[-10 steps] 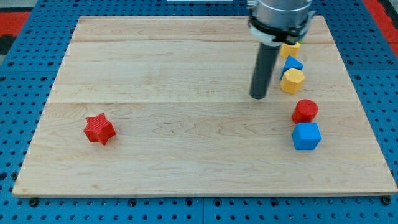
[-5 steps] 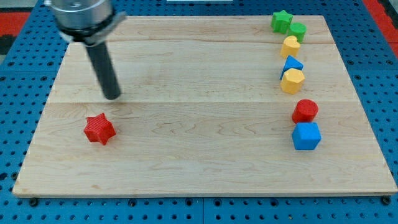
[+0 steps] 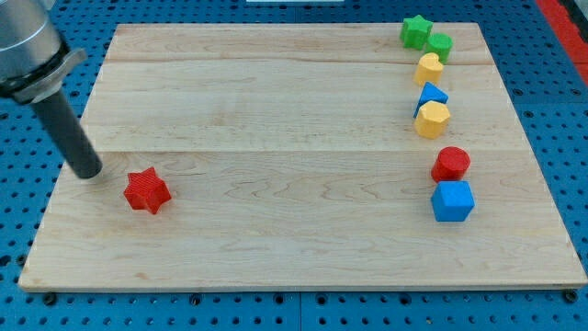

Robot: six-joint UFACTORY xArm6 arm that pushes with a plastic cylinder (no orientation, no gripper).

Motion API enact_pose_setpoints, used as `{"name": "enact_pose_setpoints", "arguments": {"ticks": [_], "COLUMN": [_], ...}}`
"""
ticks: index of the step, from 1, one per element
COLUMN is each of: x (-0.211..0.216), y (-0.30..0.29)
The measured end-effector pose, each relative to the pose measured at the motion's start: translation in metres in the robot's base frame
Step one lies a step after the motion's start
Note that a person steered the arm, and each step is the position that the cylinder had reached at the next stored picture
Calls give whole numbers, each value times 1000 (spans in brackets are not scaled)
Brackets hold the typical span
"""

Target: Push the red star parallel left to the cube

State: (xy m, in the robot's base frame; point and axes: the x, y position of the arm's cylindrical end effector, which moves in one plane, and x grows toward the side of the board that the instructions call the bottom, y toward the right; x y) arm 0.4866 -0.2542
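The red star [image 3: 147, 191] lies on the wooden board [image 3: 294, 248] at the view's lower left. The blue cube [image 3: 452, 200] sits at the view's right, roughly level with the star. My tip [image 3: 88, 172] touches down just left of and slightly above the red star, a small gap away from it. The dark rod rises from the tip toward the view's top left corner.
A column of blocks runs down the view's right side: a green star [image 3: 416, 30], a green block [image 3: 440, 45], a yellow block [image 3: 429, 67], a blue triangular block [image 3: 432, 94], a yellow hexagonal block [image 3: 432, 119] and a red cylinder [image 3: 451, 164] just above the cube.
My tip has swept from the view's right, near the yellow blocks, across the board to the left side of the red star. No block has moved.
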Motion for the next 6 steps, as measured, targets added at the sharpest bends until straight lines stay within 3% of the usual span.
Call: {"name": "enact_pose_setpoints", "arguments": {"ticks": [2,3,6], "x": [10,13,16], "y": [-4,31,50]}}
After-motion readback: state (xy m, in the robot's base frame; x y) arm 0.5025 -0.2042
